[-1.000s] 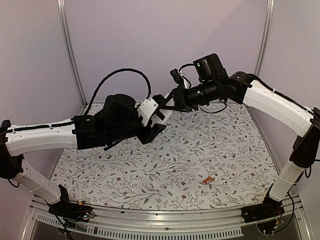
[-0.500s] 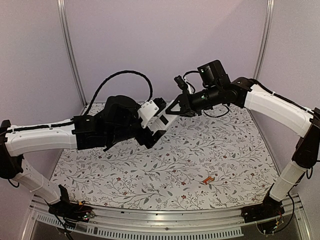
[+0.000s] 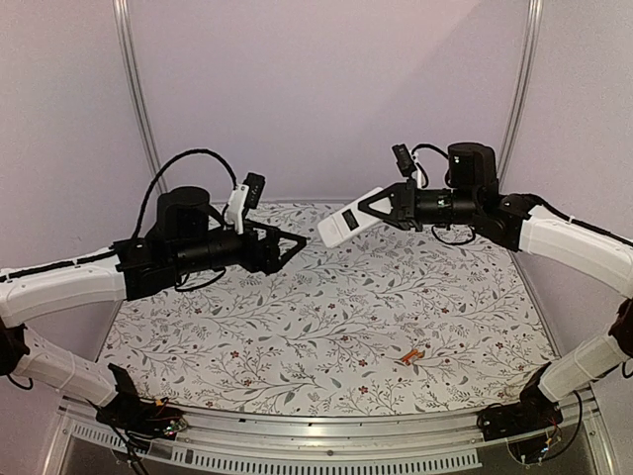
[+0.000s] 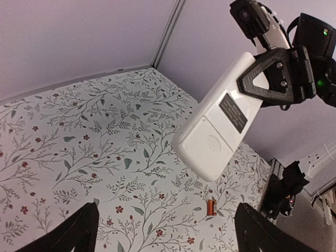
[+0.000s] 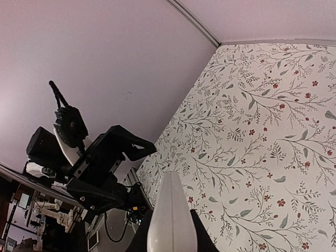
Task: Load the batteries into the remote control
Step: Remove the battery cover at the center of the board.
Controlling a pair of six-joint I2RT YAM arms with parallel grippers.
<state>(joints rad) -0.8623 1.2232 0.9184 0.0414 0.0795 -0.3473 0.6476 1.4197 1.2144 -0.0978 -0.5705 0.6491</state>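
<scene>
The white remote control (image 3: 346,226) hangs in the air over the far middle of the table, held at one end by my shut right gripper (image 3: 381,208). In the left wrist view its plain white back (image 4: 220,131) faces the camera, with a dark rectangle on it. In the right wrist view it shows edge-on (image 5: 170,215) between my right gripper's (image 5: 170,244) fingers. My left gripper (image 3: 289,242) is open and empty, a short way left of the remote. The orange-red batteries (image 3: 413,356) lie together on the table at the near right, also seen in the left wrist view (image 4: 211,206).
The table has a floral cloth (image 3: 326,317). Pale walls and metal posts (image 3: 136,99) close in the back and sides. A metal rail (image 3: 326,435) runs along the near edge by the arm bases.
The two grippers were together at the remote; now my left gripper has let go and drawn back to the left, and my right gripper has carried the remote a little to the right.
</scene>
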